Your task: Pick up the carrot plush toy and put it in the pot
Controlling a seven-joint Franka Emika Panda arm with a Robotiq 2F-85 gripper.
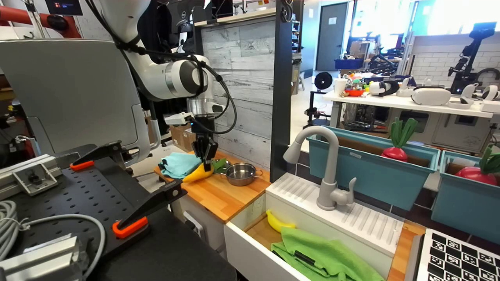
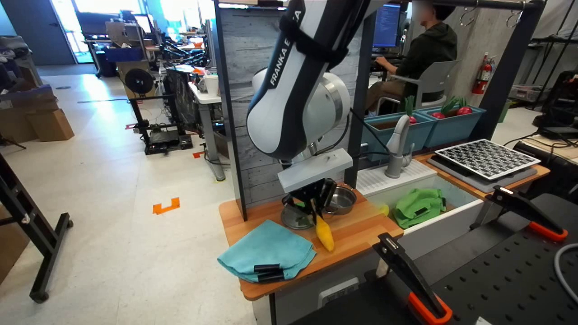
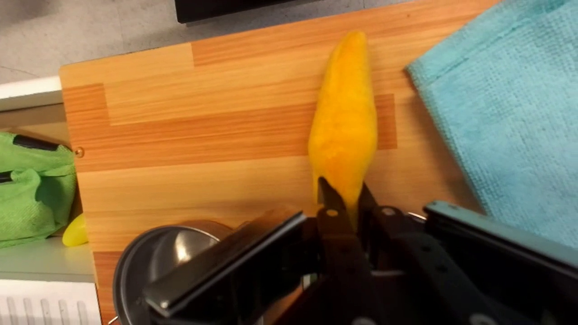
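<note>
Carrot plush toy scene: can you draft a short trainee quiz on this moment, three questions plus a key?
1. Multiple choice: what shares the sink with the green cloth? A, a red plush vegetable; B, a yellow banana; C, the checkered board.
2. True or false: the pot stands on the wooden counter.
3. Short answer: in the wrist view, what does the tool grip?

Key: 1, B. 2, true. 3, the carrot plush toy.

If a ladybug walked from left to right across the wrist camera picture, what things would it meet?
In the wrist view: green cloth → silver pot → carrot plush toy → blue cloth.
</note>
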